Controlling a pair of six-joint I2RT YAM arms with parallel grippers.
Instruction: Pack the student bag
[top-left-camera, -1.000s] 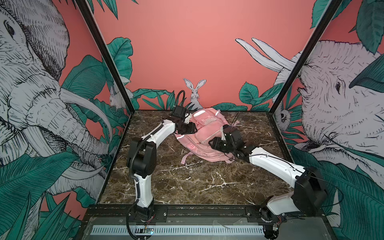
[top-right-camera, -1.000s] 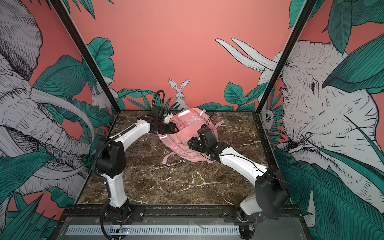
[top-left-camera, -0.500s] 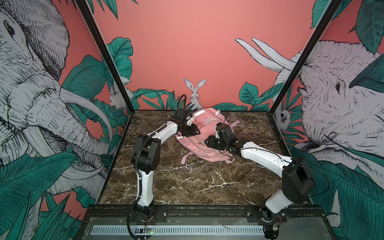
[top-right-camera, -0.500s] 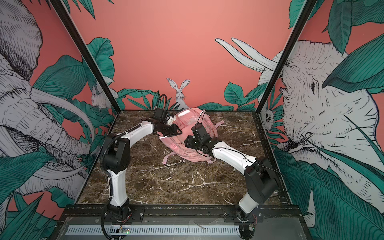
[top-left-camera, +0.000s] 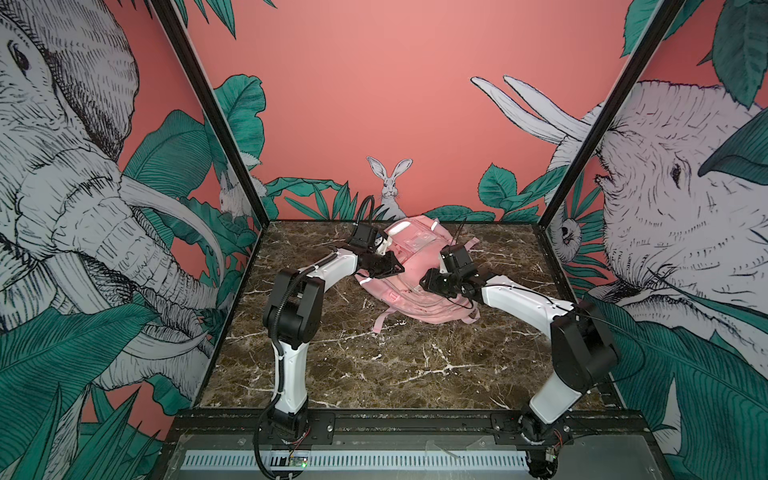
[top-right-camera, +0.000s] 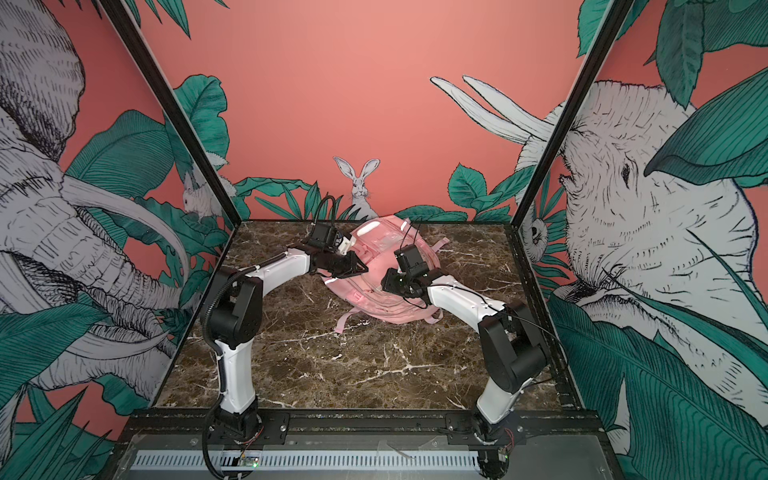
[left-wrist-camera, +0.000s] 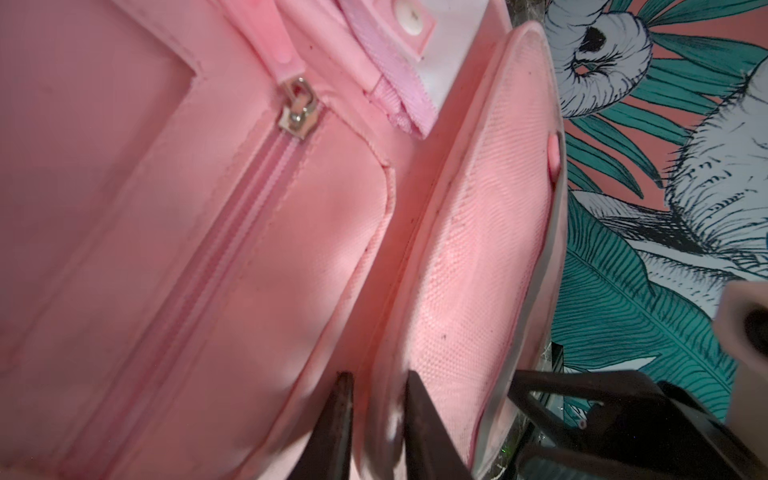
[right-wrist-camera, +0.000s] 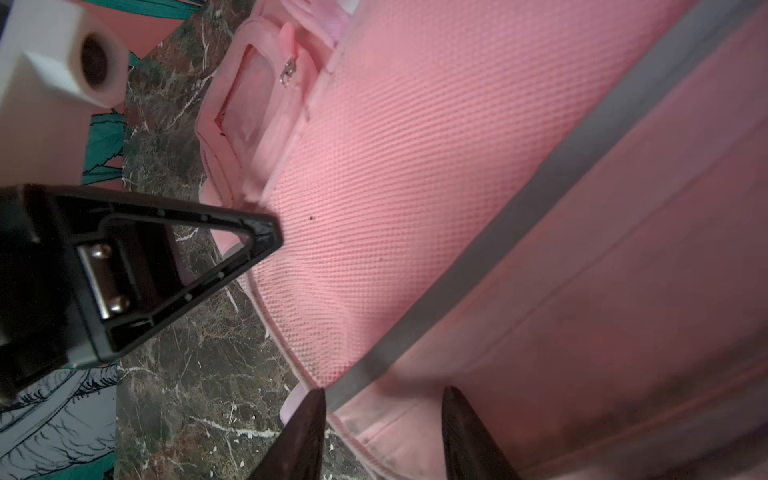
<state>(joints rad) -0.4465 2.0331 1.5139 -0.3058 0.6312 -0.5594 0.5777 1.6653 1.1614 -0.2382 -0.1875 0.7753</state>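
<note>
Left gripper (left-wrist-camera: 378, 380) has its two dark fingers almost together. A pink edge of the student bag (top-left-camera: 409, 299) is pinched between them. That edge is the rim of a side flap. Beside it runs a pink zip with a silver slider (left-wrist-camera: 297, 114).

The right gripper (right-wrist-camera: 384, 399) is about half open. Its two dark fingers stand apart at a corner of the bag, where a grey strip (right-wrist-camera: 540, 208) ends. Pink cloth shows in the gap between them. It cannot be told if the fingers are squeezing that cloth.

The student bag lies flat on the brown marble counter (top-left-camera: 374, 374). It is in the middle, toward the back, close to the wall with the painted rabbit (top-left-camera: 388, 183). In both top views the left gripper is at the bag's left side. The right gripper is on the bag's right side, a bit nearer the front. The two grippers are near each other but apart. A thin pink strap (top-left-camera: 380, 322) from the bag lies on the counter in front of it. In the right wrist view a black finger of the left gripper shows just beside the bag's pink netted cloth.
</note>
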